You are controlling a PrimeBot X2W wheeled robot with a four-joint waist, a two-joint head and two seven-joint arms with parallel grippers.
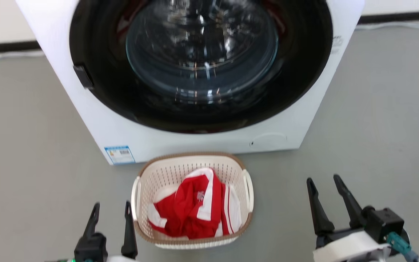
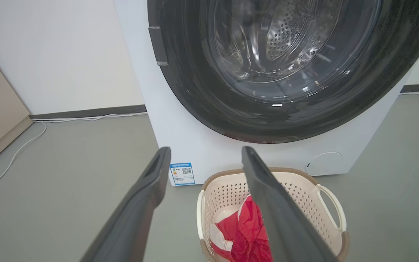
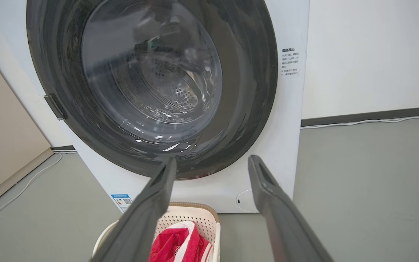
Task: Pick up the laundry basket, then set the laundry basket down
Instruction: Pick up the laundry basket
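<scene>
Laundry basket [image 1: 166, 176] on floor [image 1: 31, 145] by washer [image 1: 122, 131], ungrasped. Both jaws spread, empty: left gripper [image 1: 112, 205] beside basket, right gripper [image 1: 323, 179] well apart. Take both handles [image 1: 248, 193] evenly, lift level.

The cream-white perforated laundry basket [image 1: 166, 174] has a brown woven-look rim and holds a red garment [image 1: 187, 211] with white stripes. At its 12 o'clock is a white washer [image 1: 180, 140] with a black door ring [image 1: 100, 72], and at its 10 o'clock a blue label [image 1: 119, 154]. The floor [image 1: 31, 163] is grey.

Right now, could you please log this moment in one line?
basket on floor by washer, red cloth inside | left pincer open, beside basket | right pincer open, apart
</scene>
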